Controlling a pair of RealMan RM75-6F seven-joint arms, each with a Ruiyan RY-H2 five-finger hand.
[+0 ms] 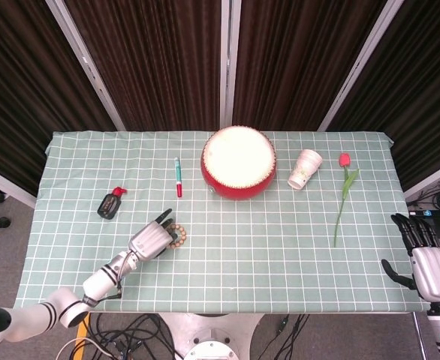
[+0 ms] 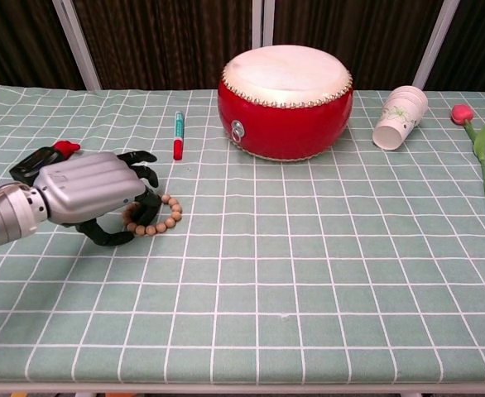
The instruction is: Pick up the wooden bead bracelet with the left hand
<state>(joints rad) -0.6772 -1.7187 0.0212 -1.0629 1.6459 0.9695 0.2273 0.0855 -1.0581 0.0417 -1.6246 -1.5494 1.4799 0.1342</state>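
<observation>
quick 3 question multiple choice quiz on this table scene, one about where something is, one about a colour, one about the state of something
1. Where does the marker pen lie?
A. left of the drum
B. right of the paper cup
C. beside the flower

2. What colour is the side wall of the drum?
A. blue
B. red
C. black

3. How does the paper cup sit?
A. upright
B. upside down
C. on its side

Answers: 1 A, in the head view the pen lies left of the drum, far from the flower. 2 B, the chest view shows a red shell under a pale top. 3 C, the cup's mouth faces sideways and its wall rests on the tablecloth.
</observation>
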